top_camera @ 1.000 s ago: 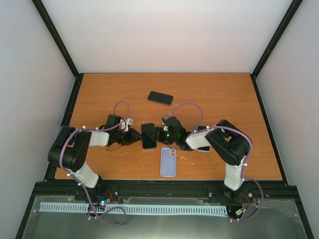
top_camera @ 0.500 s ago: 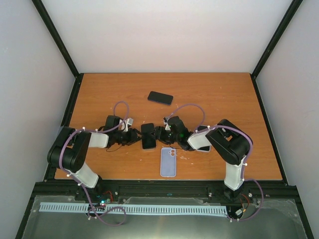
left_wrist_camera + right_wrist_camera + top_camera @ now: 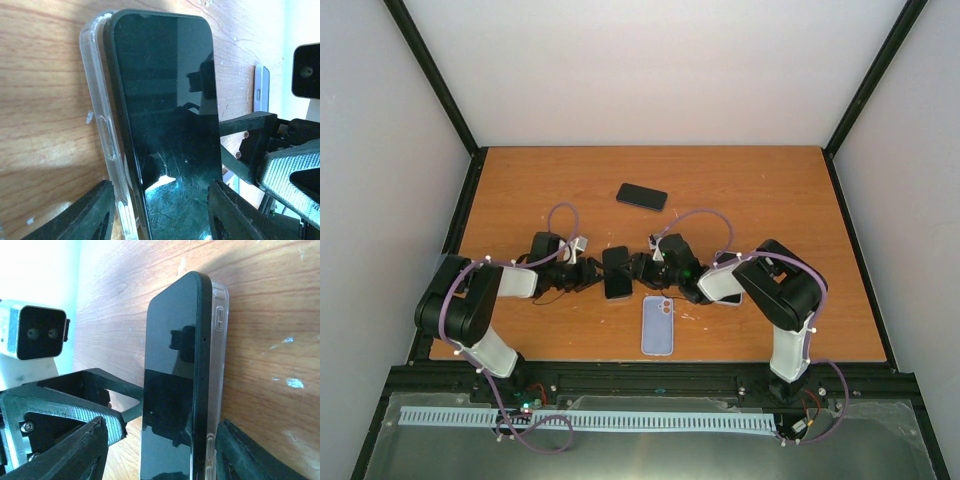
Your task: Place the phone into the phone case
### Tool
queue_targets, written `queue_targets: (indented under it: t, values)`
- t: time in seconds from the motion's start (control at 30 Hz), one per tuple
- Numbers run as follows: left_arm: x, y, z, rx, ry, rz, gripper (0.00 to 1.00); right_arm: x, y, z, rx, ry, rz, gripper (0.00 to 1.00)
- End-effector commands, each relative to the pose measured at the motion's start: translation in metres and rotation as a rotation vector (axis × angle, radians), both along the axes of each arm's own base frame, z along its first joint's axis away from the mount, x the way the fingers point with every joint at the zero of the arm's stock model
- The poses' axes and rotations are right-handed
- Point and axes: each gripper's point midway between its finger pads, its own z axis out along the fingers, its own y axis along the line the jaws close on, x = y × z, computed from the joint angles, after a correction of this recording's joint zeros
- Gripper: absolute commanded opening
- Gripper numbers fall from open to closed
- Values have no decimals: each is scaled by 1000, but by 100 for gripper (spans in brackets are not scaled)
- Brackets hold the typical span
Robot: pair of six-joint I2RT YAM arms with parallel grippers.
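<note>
From above, both arms reach low and inward over the wooden table [image 3: 750,190]. The left gripper [image 3: 592,277] and the right gripper [image 3: 638,268] meet at the black phone [image 3: 617,273], their jaws too small to read.

Left wrist: the glossy phone lies on a clear case [image 3: 100,115], its lower end cut off. Whether this pincer presses it, I cannot tell.

Right wrist: the jaws stand apart around the phone, with a gap on one side.

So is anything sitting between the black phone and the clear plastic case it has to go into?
Nothing visible does. The black phone already lies against the clear plastic case, one long edge of which shows beside it. Whether the phone is fully seated is unclear.
</note>
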Motion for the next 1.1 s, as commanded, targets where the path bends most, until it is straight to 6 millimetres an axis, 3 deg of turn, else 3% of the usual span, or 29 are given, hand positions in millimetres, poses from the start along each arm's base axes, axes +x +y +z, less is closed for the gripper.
queue_targets:
  t: [0.0,0.33,0.6,0.87,1.07]
  values:
    - [-15,-2,-12,6,35,-33,55,-14,29,52,208,-79,118,58]
    - [-19,-4,-9,-21,23,-46,58,-17,31,52,219,-68,132,60]
    - [-19,-3,-10,-14,20,-43,57,-20,30,37,191,-32,135,62]
    - [-19,-1,-14,7,31,-34,54,-19,31,31,162,-29,144,45]
    - [-17,2,-16,28,36,-22,53,-18,28,20,122,-22,141,26]
